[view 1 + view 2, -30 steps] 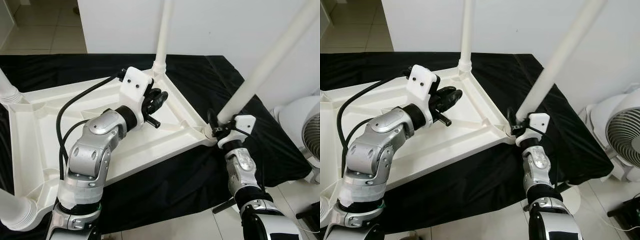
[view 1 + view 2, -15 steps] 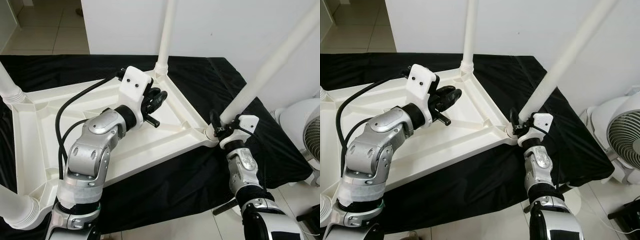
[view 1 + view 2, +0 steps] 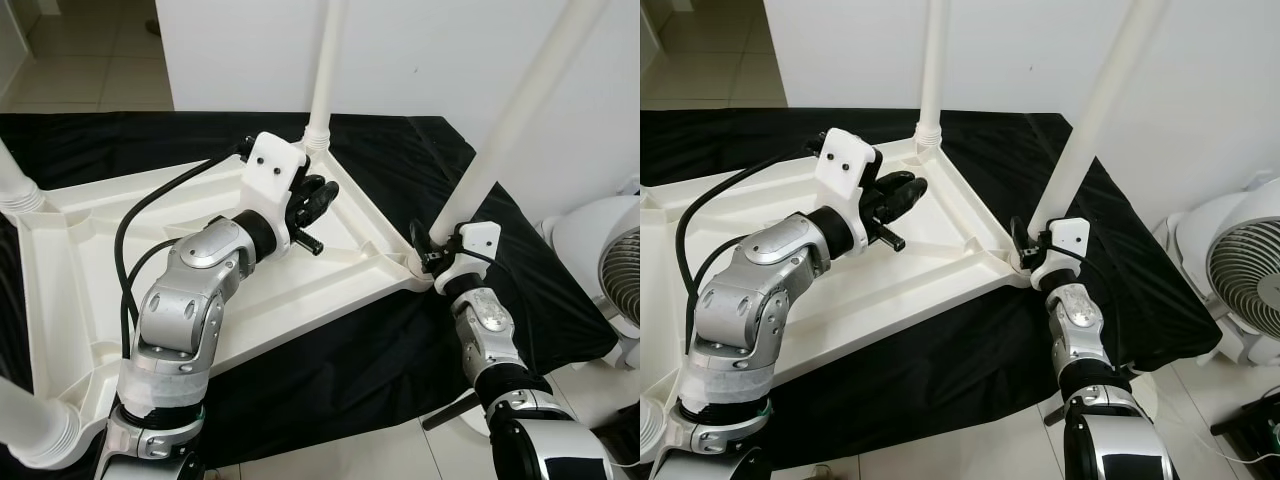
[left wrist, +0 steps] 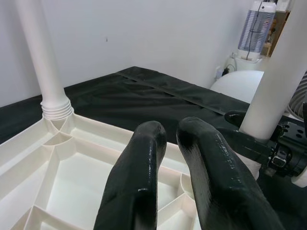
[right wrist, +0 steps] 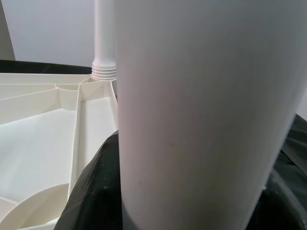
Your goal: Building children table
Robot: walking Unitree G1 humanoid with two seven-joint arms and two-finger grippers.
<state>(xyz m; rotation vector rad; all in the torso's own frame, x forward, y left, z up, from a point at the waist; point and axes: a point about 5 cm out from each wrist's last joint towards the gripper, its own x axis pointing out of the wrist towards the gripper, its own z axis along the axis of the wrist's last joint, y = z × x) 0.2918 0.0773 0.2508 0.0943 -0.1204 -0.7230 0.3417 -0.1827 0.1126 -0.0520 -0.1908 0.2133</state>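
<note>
An upturned white plastic children's table [image 3: 90, 260] lies underside-up on a black cloth [image 3: 420, 180] spread over a raised work table, its ribbed frame facing the ceiling. The robot's right gripper [image 3: 432, 250] is at the table's corner at about four o'clock from the tabletop's centre, its black fingers [image 5: 96, 191] clasped around the base of a white table leg [image 3: 520, 110] that rises from that corner and leans up toward one o'clock. In the right wrist view the leg sits pinched between the two dark fingers, hard against the camera. The left gripper [image 3: 315, 200] hovers over the ribbed underside near the far corner, at roughly one o'clock from the tabletop's centre, its two black fingers [image 4: 139, 191] drawn close together with only a thin gap and gripping nothing. Just beyond it a second leg [image 3: 325, 60] stands upright in its ringed socket at twelve o'clock. Two more leg bases show at the left edge, at nine [image 3: 18, 185] and seven o'clock [image 3: 35, 430]. A white fan [image 3: 1240, 280] stands on the floor at three o'clock, beside the cloth.
</note>
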